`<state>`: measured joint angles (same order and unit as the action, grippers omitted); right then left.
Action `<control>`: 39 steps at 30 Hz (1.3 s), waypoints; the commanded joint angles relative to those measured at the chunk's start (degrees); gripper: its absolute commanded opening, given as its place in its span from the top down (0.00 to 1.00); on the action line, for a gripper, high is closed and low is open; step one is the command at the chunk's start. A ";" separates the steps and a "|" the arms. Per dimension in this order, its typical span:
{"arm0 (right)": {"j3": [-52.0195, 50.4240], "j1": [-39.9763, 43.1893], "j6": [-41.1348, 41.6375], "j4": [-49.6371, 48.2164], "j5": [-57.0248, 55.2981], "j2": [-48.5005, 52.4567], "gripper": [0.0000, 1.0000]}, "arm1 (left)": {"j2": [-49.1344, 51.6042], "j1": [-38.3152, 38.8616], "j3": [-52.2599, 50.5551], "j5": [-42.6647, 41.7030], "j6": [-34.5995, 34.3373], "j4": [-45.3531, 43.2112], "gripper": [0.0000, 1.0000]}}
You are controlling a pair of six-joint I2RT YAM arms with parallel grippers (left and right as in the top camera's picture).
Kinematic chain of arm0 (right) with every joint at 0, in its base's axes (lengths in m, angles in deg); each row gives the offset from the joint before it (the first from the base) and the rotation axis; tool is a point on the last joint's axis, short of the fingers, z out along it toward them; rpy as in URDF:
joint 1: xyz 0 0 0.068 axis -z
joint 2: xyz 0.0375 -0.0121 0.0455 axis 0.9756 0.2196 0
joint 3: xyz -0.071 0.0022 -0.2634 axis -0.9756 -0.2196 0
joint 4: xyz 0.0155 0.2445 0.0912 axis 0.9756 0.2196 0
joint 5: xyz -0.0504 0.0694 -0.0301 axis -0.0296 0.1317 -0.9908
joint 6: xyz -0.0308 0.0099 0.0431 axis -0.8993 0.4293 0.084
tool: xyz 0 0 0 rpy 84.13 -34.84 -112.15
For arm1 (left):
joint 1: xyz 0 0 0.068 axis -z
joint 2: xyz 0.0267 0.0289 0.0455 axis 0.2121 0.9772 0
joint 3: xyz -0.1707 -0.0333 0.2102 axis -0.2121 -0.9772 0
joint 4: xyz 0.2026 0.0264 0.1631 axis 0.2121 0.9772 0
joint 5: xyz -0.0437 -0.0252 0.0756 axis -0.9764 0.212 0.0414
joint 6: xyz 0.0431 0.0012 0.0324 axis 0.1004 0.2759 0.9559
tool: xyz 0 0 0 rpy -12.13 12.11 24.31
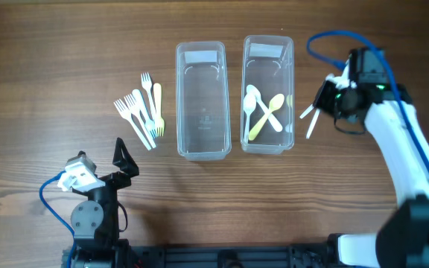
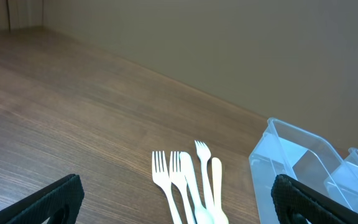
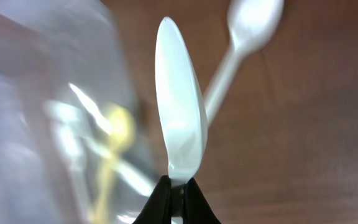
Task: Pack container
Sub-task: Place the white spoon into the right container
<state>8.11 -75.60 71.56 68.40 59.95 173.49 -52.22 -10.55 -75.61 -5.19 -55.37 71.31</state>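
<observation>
Two clear plastic containers stand side by side at the middle. The left container (image 1: 199, 49) is empty. The right container (image 1: 268, 43) holds white and yellow spoons (image 1: 263, 112). Several white and yellow forks (image 1: 144, 108) lie left of the containers and also show in the left wrist view (image 2: 188, 183). My right gripper (image 1: 325, 98) is just right of the right container, shut on a white spoon (image 3: 179, 112) that points away from it. Another white spoon (image 3: 248, 28) lies on the table beyond. My left gripper (image 1: 123, 160) is open and empty, near the front, below the forks.
The wooden table (image 1: 65, 59) spreads around the containers. The blue cable (image 1: 330, 37) of the right arm loops above the gripper. In the left wrist view the left container's corner (image 2: 278, 155) is at the right.
</observation>
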 commanded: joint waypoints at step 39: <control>2.58 0.13 18.08 -7.91 -11.39 19.15 0.41 | -0.11 -0.55 -0.48 -0.31 0.76 -0.15 0.00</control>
<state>10.27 -75.78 87.64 61.75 49.76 189.86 -52.22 -10.55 -75.61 -5.19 -55.37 71.31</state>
